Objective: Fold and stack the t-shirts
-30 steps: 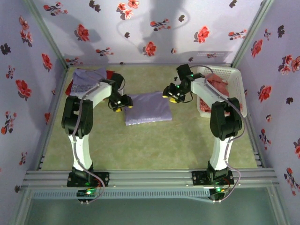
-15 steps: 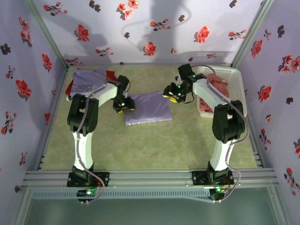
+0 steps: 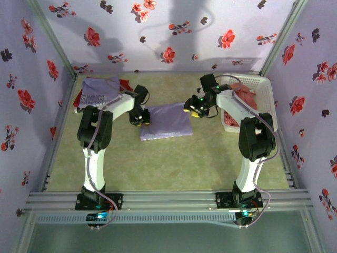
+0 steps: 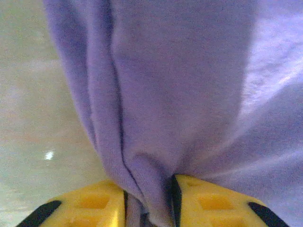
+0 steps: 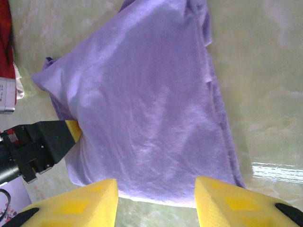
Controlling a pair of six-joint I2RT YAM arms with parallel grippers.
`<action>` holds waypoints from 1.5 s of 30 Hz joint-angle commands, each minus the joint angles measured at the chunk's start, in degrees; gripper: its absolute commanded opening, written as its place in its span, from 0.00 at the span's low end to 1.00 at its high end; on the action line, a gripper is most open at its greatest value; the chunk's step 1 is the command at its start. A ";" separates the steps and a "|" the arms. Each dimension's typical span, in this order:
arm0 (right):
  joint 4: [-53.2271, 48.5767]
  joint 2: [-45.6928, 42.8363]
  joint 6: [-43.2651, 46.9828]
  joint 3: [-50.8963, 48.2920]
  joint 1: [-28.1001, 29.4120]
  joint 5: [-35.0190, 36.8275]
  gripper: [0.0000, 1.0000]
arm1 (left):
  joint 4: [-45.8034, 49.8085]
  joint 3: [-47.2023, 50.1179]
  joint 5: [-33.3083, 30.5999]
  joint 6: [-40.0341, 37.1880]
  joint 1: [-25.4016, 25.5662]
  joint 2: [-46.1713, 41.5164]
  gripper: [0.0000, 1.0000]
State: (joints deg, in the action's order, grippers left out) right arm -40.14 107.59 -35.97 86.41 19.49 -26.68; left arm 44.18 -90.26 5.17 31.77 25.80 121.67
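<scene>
Left gripper [image 3: 139, 119] is closed to a narrow gap on the lavender t-shirt [image 3: 166, 121]. In the left wrist view a bunched fold of the lavender t-shirt [image 4: 189, 85] runs down between the two yellow fingers [image 4: 94, 203] of the left gripper [image 4: 149, 208] and is pinched there. The rest of the cloth spreads ahead of the fingers and to their right. Bare table [image 4: 33, 94] shows to their left.

Right gripper [image 3: 194, 109] stands with its jaws partly open and holds nothing. In the right wrist view, the lavender t-shirt [image 5: 147, 104] lies flat ahead of the right gripper [image 5: 156, 203], with its nearest edge level with the yellow fingers [image 5: 80, 203]. The fingers do not touch the cloth. The left gripper [image 5: 52, 137] sits at the shirt's opposite edge, ahead and to the left.

A lettered purple t-shirt [image 3: 97, 89] lies beyond and to the left of the left gripper, on top of a red t-shirt [image 3: 124, 84]. A white slatted basket [image 3: 263, 84] stands just beside the right gripper, on its right, and contains a salmon-red t-shirt [image 3: 243, 94]. All items rest on the green table [image 3: 174, 163].
</scene>
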 commanded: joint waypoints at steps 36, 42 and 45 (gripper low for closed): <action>-1.90 -6.87 1.52 -2.12 -1.27 -1.16 0.46 | 13.25 -19.41 -41.55 -40.70 -0.73 -1.37 0.00; -1.60 -6.96 1.11 -1.60 -1.23 -1.27 0.46 | 11.21 -24.68 -42.61 -44.91 -0.53 -0.29 0.00; -2.02 -6.96 1.54 -1.62 -1.29 -1.30 0.46 | 12.17 -29.94 -42.82 -46.18 -0.58 1.53 0.00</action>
State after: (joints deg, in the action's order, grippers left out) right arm -40.64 102.74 -35.53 83.20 18.63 -27.27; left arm 56.66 -115.28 -34.63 -11.07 25.02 121.27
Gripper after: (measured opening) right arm 0.462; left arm 0.073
